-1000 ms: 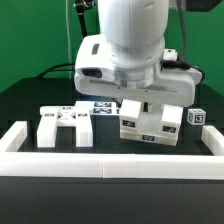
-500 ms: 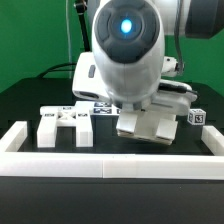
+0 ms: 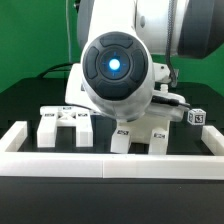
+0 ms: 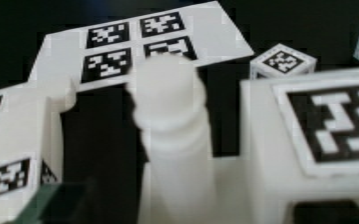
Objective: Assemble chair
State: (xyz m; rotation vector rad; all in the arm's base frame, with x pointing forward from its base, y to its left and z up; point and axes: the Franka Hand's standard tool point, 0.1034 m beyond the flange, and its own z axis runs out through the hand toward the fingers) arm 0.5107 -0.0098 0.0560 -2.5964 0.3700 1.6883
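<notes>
1. In the exterior view the chair point(image 3: 160, 128), a partly joined white block on short legs, stands on the black worktop point(image 3: 30, 100) beneath the arm point(image 3: 115, 65).
2. A flat tagged slab point(image 3: 62, 125) lies at its 9 o'clock and a small tagged cube point(image 3: 197, 117) at its 3 o'clock.
3. The jaws are spread apart, but I cannot tell whether they are pinching anything between them.

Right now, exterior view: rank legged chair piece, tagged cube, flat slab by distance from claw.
1. Legged chair piece: centre, directly below the arm.
2. Tagged cube, exterior view's right, and flat slab, exterior view's left: too close to call.
</notes>
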